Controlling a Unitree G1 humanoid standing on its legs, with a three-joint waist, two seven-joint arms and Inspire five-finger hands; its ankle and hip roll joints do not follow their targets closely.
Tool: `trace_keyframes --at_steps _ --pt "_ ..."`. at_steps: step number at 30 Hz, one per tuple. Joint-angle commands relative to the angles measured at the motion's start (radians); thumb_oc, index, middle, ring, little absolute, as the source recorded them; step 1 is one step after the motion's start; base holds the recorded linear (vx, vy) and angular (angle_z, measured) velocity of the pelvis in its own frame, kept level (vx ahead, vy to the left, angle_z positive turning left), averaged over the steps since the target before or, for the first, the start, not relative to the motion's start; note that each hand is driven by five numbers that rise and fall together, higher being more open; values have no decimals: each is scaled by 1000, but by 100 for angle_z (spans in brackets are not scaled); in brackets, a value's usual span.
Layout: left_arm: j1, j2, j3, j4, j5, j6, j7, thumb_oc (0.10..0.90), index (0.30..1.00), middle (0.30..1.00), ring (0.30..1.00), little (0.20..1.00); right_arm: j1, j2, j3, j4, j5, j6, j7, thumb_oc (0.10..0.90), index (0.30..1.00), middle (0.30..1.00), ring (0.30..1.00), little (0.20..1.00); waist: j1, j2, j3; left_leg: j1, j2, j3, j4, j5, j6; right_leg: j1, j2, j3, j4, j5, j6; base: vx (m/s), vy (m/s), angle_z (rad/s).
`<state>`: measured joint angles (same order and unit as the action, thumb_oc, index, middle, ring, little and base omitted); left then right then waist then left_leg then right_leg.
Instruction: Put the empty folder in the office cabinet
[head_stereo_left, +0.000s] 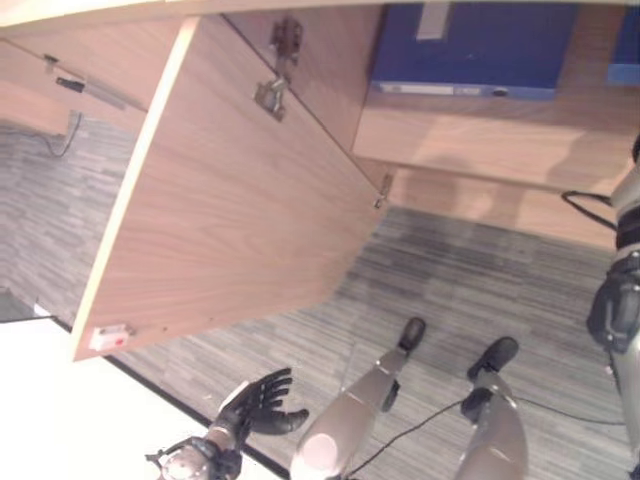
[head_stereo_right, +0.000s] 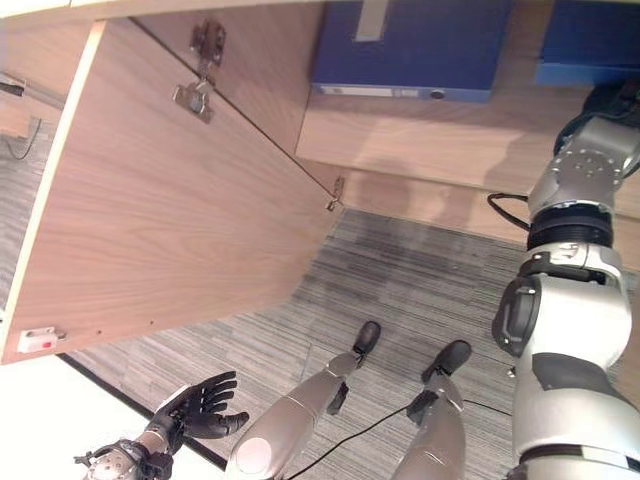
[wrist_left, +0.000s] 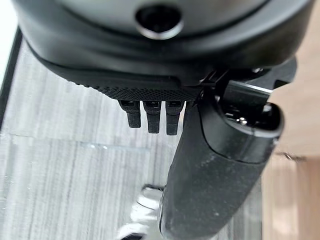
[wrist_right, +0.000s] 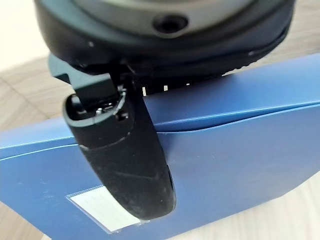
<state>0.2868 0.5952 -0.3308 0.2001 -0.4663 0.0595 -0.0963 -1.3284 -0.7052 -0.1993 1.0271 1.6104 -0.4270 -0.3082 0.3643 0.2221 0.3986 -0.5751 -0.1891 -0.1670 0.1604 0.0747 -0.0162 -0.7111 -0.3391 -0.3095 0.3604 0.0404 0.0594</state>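
Observation:
A blue folder (wrist_right: 240, 150) with a clear label pocket is in my right hand (wrist_right: 125, 160). The thumb lies across its face and the fingers are hidden behind it. In the right eye view this folder (head_stereo_right: 590, 45) sits at the far right of the cabinet shelf (head_stereo_right: 420, 135), where my right arm reaches up and the dark hand (head_stereo_right: 612, 100) is just below it. A second, wider blue folder (head_stereo_left: 465, 45) lies further left on the same shelf. My left hand (head_stereo_left: 262, 400) hangs low with its fingers spread and holds nothing.
The wooden cabinet door (head_stereo_left: 230, 200) stands swung wide open to the left, hinges at its top. A white tabletop (head_stereo_left: 60, 420) with a dark edge fills the lower left corner. Grey striped carpet (head_stereo_left: 480, 280) lies below the cabinet.

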Motion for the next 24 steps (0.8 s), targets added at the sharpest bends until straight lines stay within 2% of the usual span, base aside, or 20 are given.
trace_keyframes --at_steps 1,2,3,8,9,11,14,15,19,24 --pt "97 47 -33 25 -15 -12 10 800 900 900 900 900 -18 -129 134 -156 -72 -40 76 400 300 300 300 300 11 -28 -140 -110 -9 -8 151 -195 4 56 -24 83 55 -160 78 48 45 14" --pt "97 44 -34 30 -18 -9 10 800 900 900 900 900 -21 -131 141 -157 -71 -38 80 400 300 300 300 300 12 -27 -145 -114 -11 -7 155 -197 5 52 -27 85 58 -162 79 26 23 9" --pt "96 43 -33 32 -19 -9 10 800 900 900 900 900 -20 -133 149 -160 -73 -32 83 800 900 900 900 900 12 -26 -148 -115 -11 -5 156 -198 6 50 -29 86 62 -162 80 39 33 8" --pt "108 48 -17 47 -33 -13 9 800 900 900 900 900 -50 -191 240 -72 -83 61 111 800 900 900 900 900 12 -37 -164 -116 -13 1 160 -201 5 40 -39 94 81 -164 81 13 10 1" --pt "110 46 -17 46 -45 -5 6 800 900 900 900 900 -73 -211 272 17 -100 122 111 800 900 900 900 900 9 -44 -167 -115 -10 4 160 -203 4 40 -40 95 82 -164 79 0 0 0" --pt "113 52 -17 41 -52 -2 3 800 900 900 900 900 -97 -228 304 77 -116 172 118 800 900 900 900 900 5 -48 -169 -113 -7 8 158 -203 2 39 -39 94 82 -163 78 0 0 0" --pt "118 56 -17 36 -53 0 2 800 900 900 900 900 -116 -241 333 127 -123 210 123 800 900 900 900 900 2 -52 -169 -110 -3 11 152 -201 0 37 -38 93 81 -161 78 -2 -7 -1" --pt "119 59 -15 36 -54 2 0 800 900 900 900 900 -134 -249 359 181 -140 244 121 800 900 900 900 900 0 -55 -168 -108 1 14 146 -198 -1 35 -35 94 80 -160 76 -5 -23 -9" --pt "122 64 -8 41 -54 7 -3 800 900 900 900 900 -135 -235 396 213 -173 303 145 800 900 900 900 900 -5 -62 -164 -88 14 15 121 -188 -4 42 -26 93 68 -151 75 -6 -25 -11" --pt "121 62 2 69 -60 4 -10 800 900 900 900 900 -131 -219 435 194 -193 330 183 800 900 900 900 900 -10 -69 -157 -66 25 18 104 -183 -8 54 -20 92 55 -143 75 -2 -24 -8"
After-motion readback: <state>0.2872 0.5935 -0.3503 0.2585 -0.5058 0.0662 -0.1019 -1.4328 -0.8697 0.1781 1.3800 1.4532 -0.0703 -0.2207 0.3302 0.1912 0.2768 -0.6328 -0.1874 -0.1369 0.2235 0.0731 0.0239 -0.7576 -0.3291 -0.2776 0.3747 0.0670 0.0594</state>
